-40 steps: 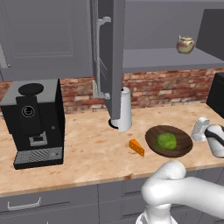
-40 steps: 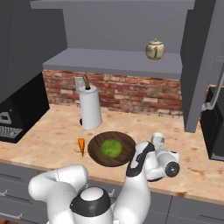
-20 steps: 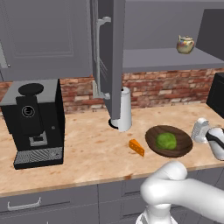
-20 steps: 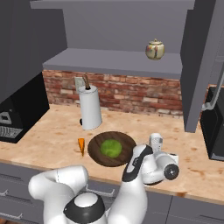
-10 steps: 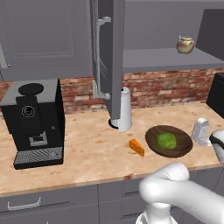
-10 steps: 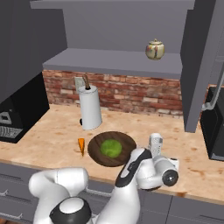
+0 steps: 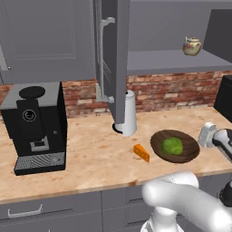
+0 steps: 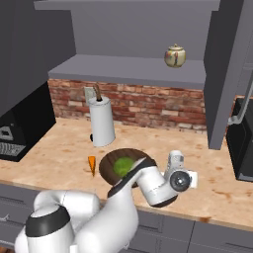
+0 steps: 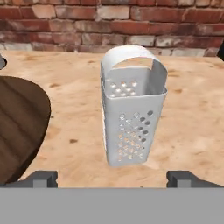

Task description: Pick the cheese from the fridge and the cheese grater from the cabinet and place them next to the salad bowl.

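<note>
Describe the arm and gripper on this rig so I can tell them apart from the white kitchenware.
The arm has glossy white rounded links with dark grey-black joints and a round dark cap near the wrist. The gripper has two small dark grey fingertips. No cables or markings are visible.

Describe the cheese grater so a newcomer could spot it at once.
Find the wooden counter below the brick wall, then the dark salad bowl on it. The cheese grater stands upright just right of the bowl: a pale grey perforated box with a loop handle, unlike the taller white cylinder.
</note>
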